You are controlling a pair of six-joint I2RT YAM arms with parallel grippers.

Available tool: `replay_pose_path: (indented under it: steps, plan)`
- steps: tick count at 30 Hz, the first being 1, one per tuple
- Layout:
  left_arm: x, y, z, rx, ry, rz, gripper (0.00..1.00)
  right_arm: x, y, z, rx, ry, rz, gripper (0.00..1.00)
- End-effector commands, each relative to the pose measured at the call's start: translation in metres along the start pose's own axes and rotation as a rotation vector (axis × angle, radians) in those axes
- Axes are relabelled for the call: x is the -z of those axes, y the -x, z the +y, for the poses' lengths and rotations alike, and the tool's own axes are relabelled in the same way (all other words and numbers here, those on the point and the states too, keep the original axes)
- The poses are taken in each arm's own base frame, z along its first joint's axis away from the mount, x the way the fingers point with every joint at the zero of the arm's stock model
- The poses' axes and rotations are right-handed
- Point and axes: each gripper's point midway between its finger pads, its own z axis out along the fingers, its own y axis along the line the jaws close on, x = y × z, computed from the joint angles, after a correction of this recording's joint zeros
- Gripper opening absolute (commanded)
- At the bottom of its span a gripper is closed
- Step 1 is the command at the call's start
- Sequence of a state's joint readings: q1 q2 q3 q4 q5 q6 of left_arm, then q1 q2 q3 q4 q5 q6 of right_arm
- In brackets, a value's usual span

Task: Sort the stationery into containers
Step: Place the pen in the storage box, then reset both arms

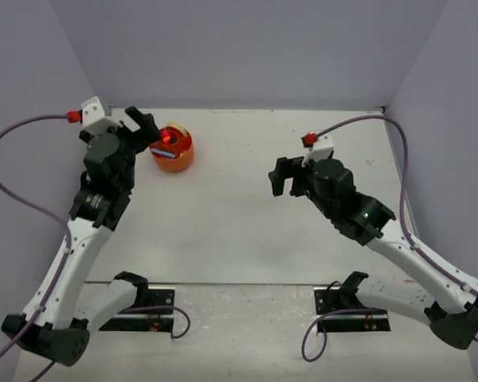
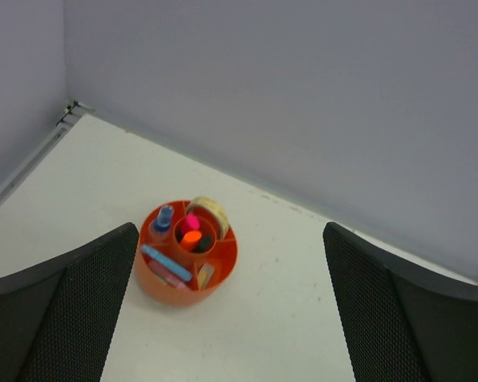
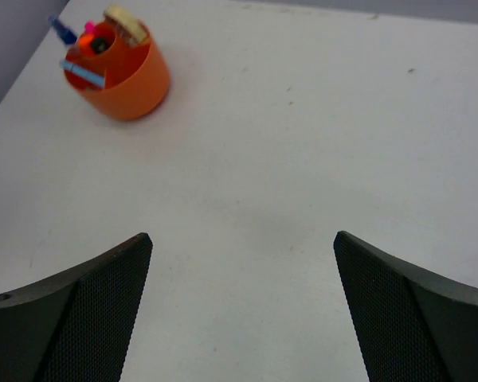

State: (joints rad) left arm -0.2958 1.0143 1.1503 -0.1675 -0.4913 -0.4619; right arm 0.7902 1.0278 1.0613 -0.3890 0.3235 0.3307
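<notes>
At the near edge, the two arm bases sit on black mounting plates (image 1: 147, 302) bolted to the white table (image 1: 239, 239). A seam crosses the tabletop just beyond those plates. The surface past it is matte and bare apart from a few faint specks. Purple cables (image 1: 8, 151) loop up from the bases along both arms.

The right fingers (image 3: 88, 318) stand wide apart with nothing between them, held over the open middle-right of the table and well apart from the tub. The left fingers (image 2: 80, 318) are likewise spread wide and hold nothing. They hang above the far-left part of the table, and the tub shows between them in the left wrist view, lower down.

The orange tub (image 2: 155, 286) stands upright on the table near the far-left corner. Its centre cup holds highlighters (image 2: 193, 231) with pink and orange ends up. In the outer compartments are a blue-capped tube (image 2: 163, 216), a tan ring (image 2: 207, 208) on the far side, and a blue piece (image 2: 166, 261) lying beside a pink piece (image 2: 169, 277) on the near side. A small pale block (image 2: 205, 274) lies next to them.

Plain pale lavender-grey walls (image 1: 247, 48) close the table in on the left, far and right sides. A thin metal strip (image 2: 68, 111) runs along the foot of the left wall to the corner.
</notes>
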Motion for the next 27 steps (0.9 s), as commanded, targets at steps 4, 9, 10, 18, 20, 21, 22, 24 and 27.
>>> replay_pose_path:
  steps: [4,9,10,18,20,21,22,24,27]
  plan:
    - [0.064,-0.072,0.053,-0.172,-0.003,0.243,1.0,0.08,0.05,-0.091,-0.06,-0.401,-0.244,0.99]
    - [0.074,-0.086,0.097,-0.212,0.134,0.181,1.0,0.11,0.048,-0.096,-0.115,-0.367,-0.252,0.99]
    - [0.078,-0.101,0.106,-0.201,0.136,0.172,1.0,0.113,0.045,-0.094,-0.121,-0.342,-0.244,0.99]
    - [0.084,-0.106,0.119,-0.215,0.12,0.077,1.0,0.13,0.01,-0.109,-0.158,-0.335,-0.227,0.99]
    - [0.083,-0.111,0.121,-0.234,0.125,0.1,1.0,0.134,0.005,-0.113,-0.179,-0.346,-0.228,0.99]
    - [0.083,-0.113,0.122,-0.24,0.127,0.109,1.0,0.135,0.003,-0.114,-0.185,-0.348,-0.229,0.99]
    - [0.083,-0.113,0.122,-0.242,0.127,0.108,1.0,0.136,0.002,-0.114,-0.186,-0.344,-0.231,0.99]
    - [0.083,-0.111,0.121,-0.241,0.124,0.1,1.0,0.138,0.002,-0.114,-0.188,-0.334,-0.235,0.99]
    - [0.084,-0.11,0.12,-0.231,0.113,0.085,1.0,0.14,0.005,-0.115,-0.186,-0.338,-0.246,0.99]
